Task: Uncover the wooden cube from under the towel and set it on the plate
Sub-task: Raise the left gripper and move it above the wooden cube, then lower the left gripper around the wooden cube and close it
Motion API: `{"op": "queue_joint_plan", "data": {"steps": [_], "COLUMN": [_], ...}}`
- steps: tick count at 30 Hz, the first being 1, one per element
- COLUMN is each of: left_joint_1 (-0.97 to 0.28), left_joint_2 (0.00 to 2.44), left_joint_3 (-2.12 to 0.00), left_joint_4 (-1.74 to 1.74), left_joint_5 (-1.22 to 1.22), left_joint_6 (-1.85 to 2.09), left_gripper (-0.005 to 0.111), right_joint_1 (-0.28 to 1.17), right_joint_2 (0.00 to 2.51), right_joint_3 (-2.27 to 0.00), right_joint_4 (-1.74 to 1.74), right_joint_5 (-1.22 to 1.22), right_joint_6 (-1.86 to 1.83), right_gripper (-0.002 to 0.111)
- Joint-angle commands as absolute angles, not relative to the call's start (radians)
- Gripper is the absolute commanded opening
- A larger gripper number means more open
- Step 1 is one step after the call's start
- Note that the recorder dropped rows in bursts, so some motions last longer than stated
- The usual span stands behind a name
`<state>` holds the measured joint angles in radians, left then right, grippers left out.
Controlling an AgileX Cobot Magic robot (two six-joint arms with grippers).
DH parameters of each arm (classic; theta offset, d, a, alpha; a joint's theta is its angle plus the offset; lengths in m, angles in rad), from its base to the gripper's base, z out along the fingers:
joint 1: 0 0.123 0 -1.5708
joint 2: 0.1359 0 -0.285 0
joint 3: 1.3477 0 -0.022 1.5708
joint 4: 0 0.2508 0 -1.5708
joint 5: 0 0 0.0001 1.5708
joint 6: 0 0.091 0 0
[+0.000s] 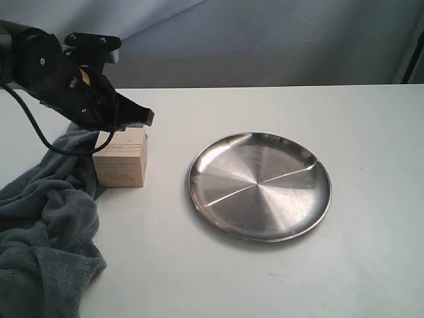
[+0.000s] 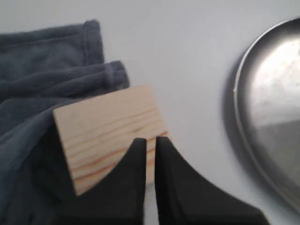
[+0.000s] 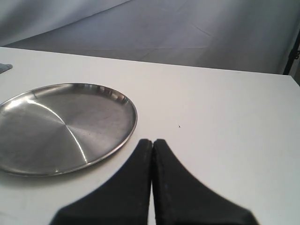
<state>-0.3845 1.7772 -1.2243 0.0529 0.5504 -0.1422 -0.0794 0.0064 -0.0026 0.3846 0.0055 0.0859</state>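
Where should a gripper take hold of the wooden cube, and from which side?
From above, likely, closing on the faces of the wooden cube nearest and farthest in the exterior view: they are flat and parallel, while the towel bunches against the side away from the plate.

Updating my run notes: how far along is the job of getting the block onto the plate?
Done: the towel lies bunched to one side, and the wooden block stands uncovered on the table beside it. In hand: the left end effector is over the block's top, jaws almost together, gripping nothing. Left: grasp the block and set it on the plate, which holds nothing yet.
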Motion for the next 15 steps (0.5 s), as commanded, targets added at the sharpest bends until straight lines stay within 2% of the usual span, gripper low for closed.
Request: {"op": "queue_joint_plan", "data": {"steps": [1,5,8,10,12,13,14,15], "left_joint_1": [-0.41,-0.467,-0.488,-0.488,-0.488,-0.488,-0.488,-0.488], "left_joint_2": [1.771,1.771,1.771,1.771,1.773,1.773,1.773,1.773], "left_joint_3": [-1.279,-1.374,-1.433,-1.448,-1.444,-1.442,-1.442,-1.442], "left_joint_4": [0.296,0.368,0.256,0.131,0.16,0.19,0.199,0.223], "left_joint_5": [0.76,0.963,1.04,1.006,0.936,0.913,0.901,0.889], "left_joint_6": [-0.394,-0.578,-0.619,-0.632,-0.701,-0.711,-0.711,-0.711], "left_gripper": [0.0,0.0,0.0,0.002,0.011,0.023,0.031,0.048], "right_joint_1": [-0.079,-0.079,-0.079,-0.079,-0.079,-0.079,-0.079,-0.079], "right_joint_2": [0.0,0.0,0.0,0.0,0.0,0.0,0.0,0.0], "right_joint_3": [0.0,0.0,0.0,0.0,0.0,0.0,0.0,0.0], "right_joint_4": [0.39,0.39,0.39,0.39,0.39,0.39,0.39,0.39], "right_joint_5": [0.017,0.017,0.017,0.017,0.017,0.017,0.017,0.017], "right_joint_6": [0.09,0.09,0.09,0.09,0.09,0.09,0.09,0.09], "right_gripper": [0.003,0.003,0.003,0.003,0.003,0.003,0.003,0.003]}}
